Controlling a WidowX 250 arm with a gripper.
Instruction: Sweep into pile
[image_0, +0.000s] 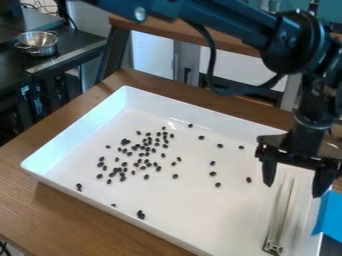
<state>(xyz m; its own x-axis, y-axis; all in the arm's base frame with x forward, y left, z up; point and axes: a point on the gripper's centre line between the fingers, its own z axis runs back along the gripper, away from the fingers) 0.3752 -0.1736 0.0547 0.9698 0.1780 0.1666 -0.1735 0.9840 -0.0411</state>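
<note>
The black gripper (294, 181) hangs over the right side of the white tray (194, 230), its two fingers wide apart with no object held between them. Black beans (145, 150) lie scattered on the tray floor, thickest left of the middle. Several more are spread toward the right, and a few sit near the front left wall. A long, narrow light-coloured tool (282, 215) rests in the tray's right part, below and between the fingers, its metallic end toward the front.
A wooden table (80, 212) carries the tray, whose raised walls surround the beans. Something blue (329, 215) is at the tray's right edge. On a dark counter at the upper left stands a metal pot (38, 43).
</note>
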